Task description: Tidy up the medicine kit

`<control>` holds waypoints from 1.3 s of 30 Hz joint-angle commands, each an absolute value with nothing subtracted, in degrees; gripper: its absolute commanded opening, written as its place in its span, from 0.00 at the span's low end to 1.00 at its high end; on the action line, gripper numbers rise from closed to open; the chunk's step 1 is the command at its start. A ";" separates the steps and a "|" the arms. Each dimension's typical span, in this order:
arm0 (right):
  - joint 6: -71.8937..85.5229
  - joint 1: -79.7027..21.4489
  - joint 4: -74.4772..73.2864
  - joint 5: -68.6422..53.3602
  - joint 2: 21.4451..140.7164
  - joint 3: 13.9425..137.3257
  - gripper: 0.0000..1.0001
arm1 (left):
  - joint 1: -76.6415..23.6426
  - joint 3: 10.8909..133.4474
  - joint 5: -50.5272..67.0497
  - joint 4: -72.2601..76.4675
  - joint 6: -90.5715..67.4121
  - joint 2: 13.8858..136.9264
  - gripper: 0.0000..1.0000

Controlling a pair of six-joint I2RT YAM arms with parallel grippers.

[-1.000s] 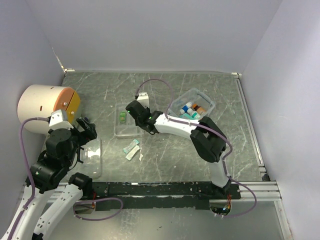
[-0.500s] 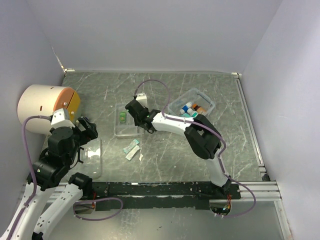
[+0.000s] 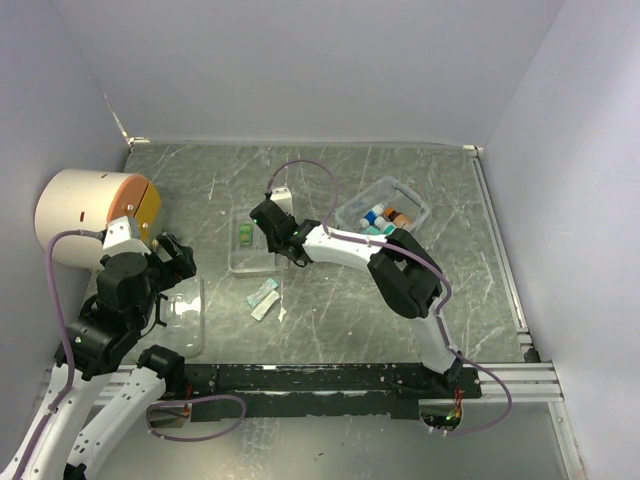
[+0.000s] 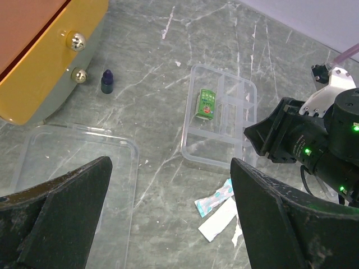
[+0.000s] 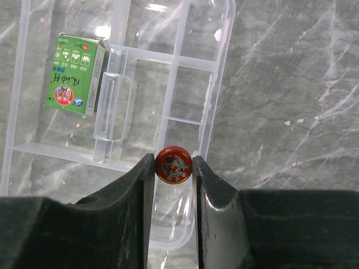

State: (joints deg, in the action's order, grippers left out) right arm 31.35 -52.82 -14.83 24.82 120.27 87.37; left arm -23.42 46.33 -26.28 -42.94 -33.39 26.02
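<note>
So right gripper (image 5: 174, 163) hangs over clear divided plastic tray (image 5: 148, 92), pinching a small round red tin (image 5: 174, 166), sides hidden; left gripper (image 4: 171, 168) gapes.

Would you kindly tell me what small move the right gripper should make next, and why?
I'd probably lower the right gripper slightly and open it. It is shut on the red tin, which hangs over a bare compartment by the rim of the tray; the green box lies in another compartment.
</note>
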 commanded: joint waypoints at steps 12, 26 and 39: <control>30.22 -52.47 -13.99 25.14 121.41 86.99 0.26 | -23.03 47.19 -25.58 -42.19 -32.70 26.49 0.98; 29.96 -52.47 -15.86 24.65 123.03 89.07 0.38 | -23.03 47.11 -25.66 -42.13 -32.70 26.43 0.98; 32.90 -52.49 -16.45 21.83 113.95 84.38 0.47 | -23.03 46.73 -21.89 -40.53 -30.48 28.36 0.99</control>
State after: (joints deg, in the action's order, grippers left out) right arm 31.07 -52.66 -16.01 23.31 120.07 86.91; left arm -23.38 46.33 -25.82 -42.89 -32.99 27.16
